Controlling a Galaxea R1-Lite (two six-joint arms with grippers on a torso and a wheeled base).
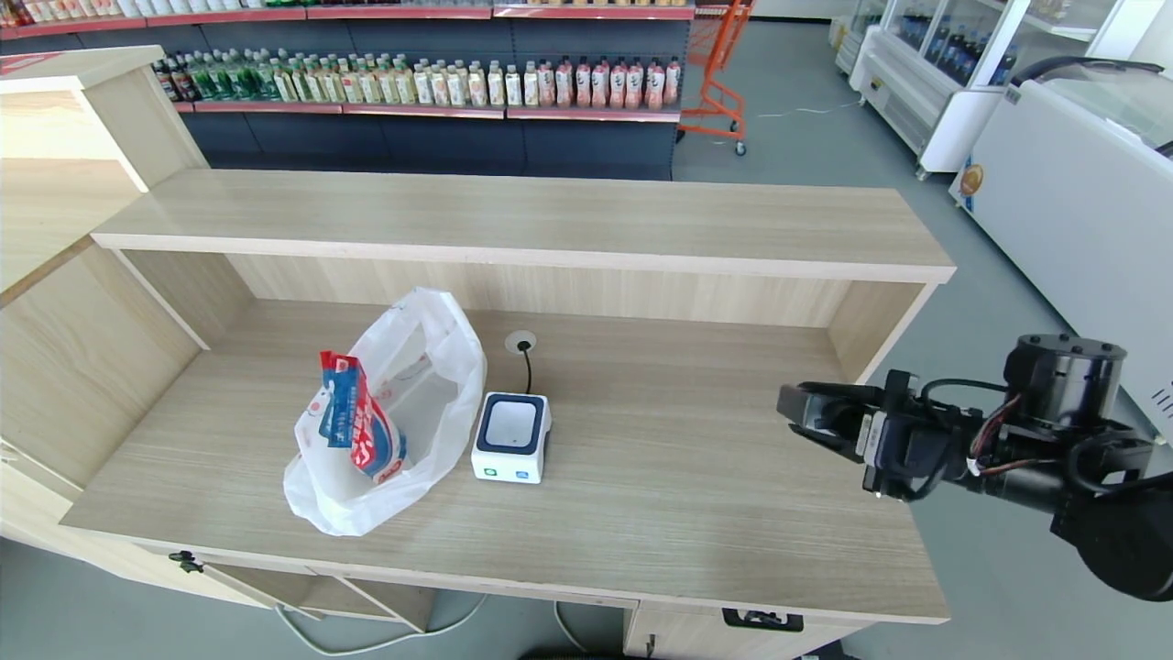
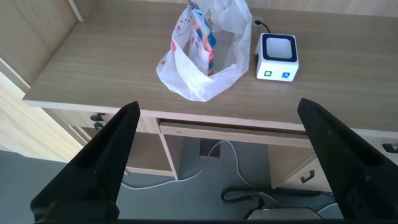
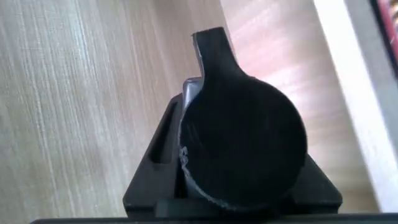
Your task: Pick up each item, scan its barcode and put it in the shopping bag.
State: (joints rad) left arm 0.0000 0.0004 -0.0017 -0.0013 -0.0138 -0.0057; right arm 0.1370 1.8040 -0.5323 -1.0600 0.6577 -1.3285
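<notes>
Showing the checkout table (image 1: 696, 477), pale wood-grain laminate with a raised back ledge, from left to right.

Left pincer (image 2: 219, 106): released, its two dark fingers spread wide and empty, hanging off the table's near edge over the grey floor.

Thin white plastic shopping bag (image 1: 431, 385): slumped on the left half of the table, mouth open upward. It looks limp and feather-light. It will probably drag or fold shut if brushed.

Red, blue and white printed packet (image 1: 359, 422): already inside the bag, standing tilted against the bag's left wall, its top above the rim. It appears light, soft-sided and crinkly, with glossy film that may slip. A hold across the flat faces near the upper end seems safest.

White box-shaped barcode scanner with a dark-framed window (image 1: 511, 435): just beside the bag on its right, near the table's middle. A black cable (image 1: 527, 367) runs from it to a round port toward the back edge.

Right pincer (image 1: 806, 408): level with the table's right edge, pointing inward. It is clenched.

Room: shelves of bottled drinks (image 1: 412, 82) behind, an orange trolley (image 1: 719, 64), and white freezer cabinets (image 1: 1054, 174) at right.
</notes>
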